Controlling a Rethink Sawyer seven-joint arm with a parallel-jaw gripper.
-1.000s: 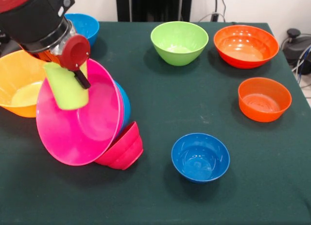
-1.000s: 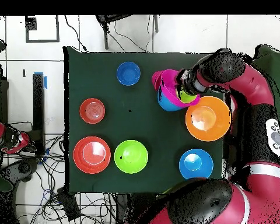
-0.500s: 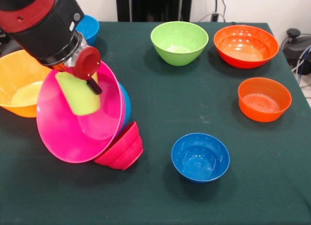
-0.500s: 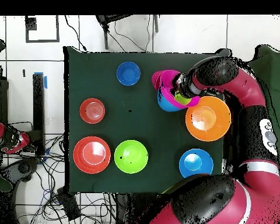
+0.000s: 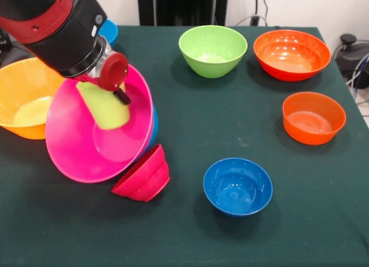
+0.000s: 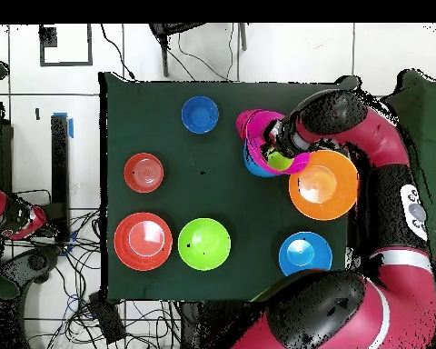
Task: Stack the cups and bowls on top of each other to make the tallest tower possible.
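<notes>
Moved right w/ arm since prior frames: gripper (image 5: 112, 97) pinching cup (image 5: 105, 105), now inside tilted pink bowl (image 5: 75, 151), which leans on blue bowl (image 5: 152, 126). Tower not upright yet.

The middle of the table (image 5: 190, 114) lies open. Around it stand the green bowl (image 5: 213, 50), two orange-red bowls (image 5: 292, 54) (image 5: 313, 117) and a blue bowl (image 5: 237, 186); the tipped pink bowl (image 5: 86, 146), the crimson bowl (image 5: 144, 176) and the arm (image 5: 55, 25) crowd one side.
</notes>
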